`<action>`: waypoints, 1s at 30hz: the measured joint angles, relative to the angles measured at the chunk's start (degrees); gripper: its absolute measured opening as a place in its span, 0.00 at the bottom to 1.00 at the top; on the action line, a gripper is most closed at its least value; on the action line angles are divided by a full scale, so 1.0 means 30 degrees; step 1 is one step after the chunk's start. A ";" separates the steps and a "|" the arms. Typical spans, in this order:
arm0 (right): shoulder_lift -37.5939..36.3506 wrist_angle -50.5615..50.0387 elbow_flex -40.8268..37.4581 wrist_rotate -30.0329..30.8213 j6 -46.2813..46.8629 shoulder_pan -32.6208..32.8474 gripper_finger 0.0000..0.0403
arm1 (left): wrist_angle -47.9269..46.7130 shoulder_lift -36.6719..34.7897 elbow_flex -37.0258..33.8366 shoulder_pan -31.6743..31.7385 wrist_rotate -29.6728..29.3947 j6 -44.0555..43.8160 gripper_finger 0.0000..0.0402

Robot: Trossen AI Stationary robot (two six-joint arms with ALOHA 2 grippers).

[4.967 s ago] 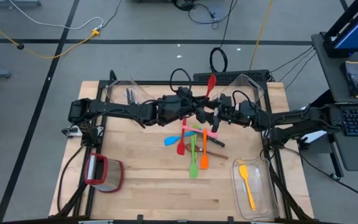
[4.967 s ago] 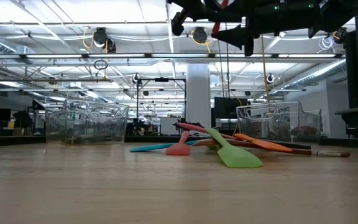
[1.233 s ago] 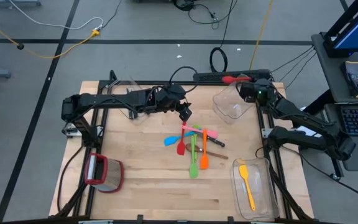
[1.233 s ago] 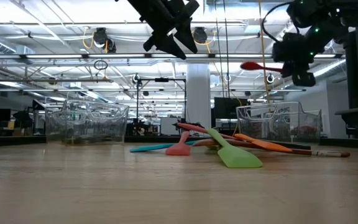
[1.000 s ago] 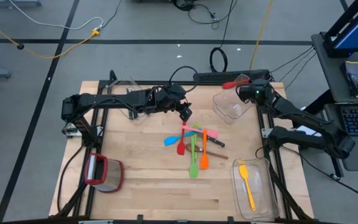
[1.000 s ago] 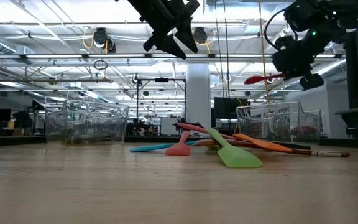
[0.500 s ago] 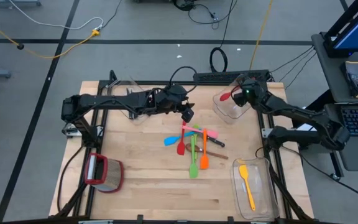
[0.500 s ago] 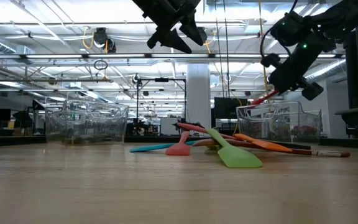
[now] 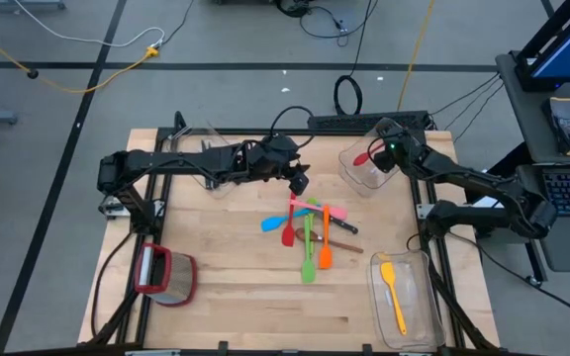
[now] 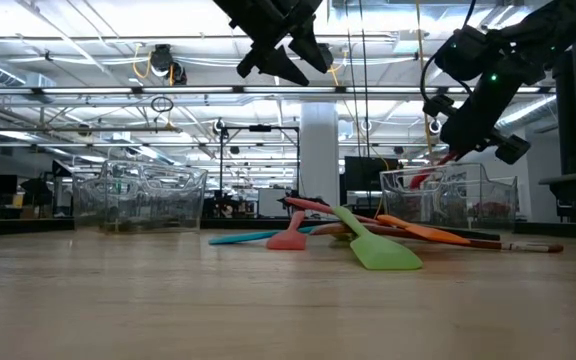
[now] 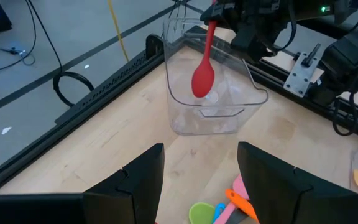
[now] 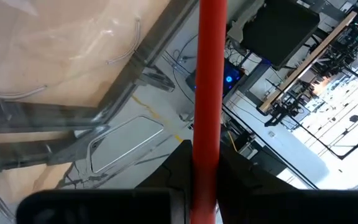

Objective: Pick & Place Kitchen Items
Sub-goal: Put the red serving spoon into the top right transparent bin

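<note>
My right gripper (image 9: 384, 151) is shut on a red spoon (image 11: 205, 62) over the clear bin (image 9: 369, 168) at the table's far right. The spoon's bowl (image 11: 202, 79) hangs inside that bin's walls. My left gripper (image 9: 298, 183) hovers open and empty above the table, just beyond the pile of coloured spatulas and spoons (image 9: 310, 229) that lies flat on the wood at the middle. In the low view the left gripper (image 10: 290, 52) is high up, and the right gripper (image 10: 468, 125) stands over the bin (image 10: 448, 195). My right gripper pinches the red spoon's handle (image 12: 207, 134) between its two fingers (image 12: 180, 163), near the handle's free end. The spoon hangs below the gripper, lifted clear and slightly tilted, bowl downward inside the bin. Whether the bowl touches the bin's floor I cannot tell.
A clear bin at the near right (image 9: 404, 297) holds a yellow spatula (image 9: 392, 293). Another clear bin at the far left (image 9: 201, 156) holds dark-handled knives. A red-rimmed clear container (image 9: 166, 275) lies at the near left. Bare wood stretches along the near edge.
My right gripper has come down toward the far-right bin and rolled. The red spoon, held nearly level above the bin's far rim a second ago, has tipped bowl-down and sunk inside the bin's walls.
</note>
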 joint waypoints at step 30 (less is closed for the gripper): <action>-0.2460 -0.1278 0.0000 -0.1990 0.0381 0.0532 0.09 | -0.0008 0.0000 -0.0007 0.0000 -0.0043 0.0430 0.52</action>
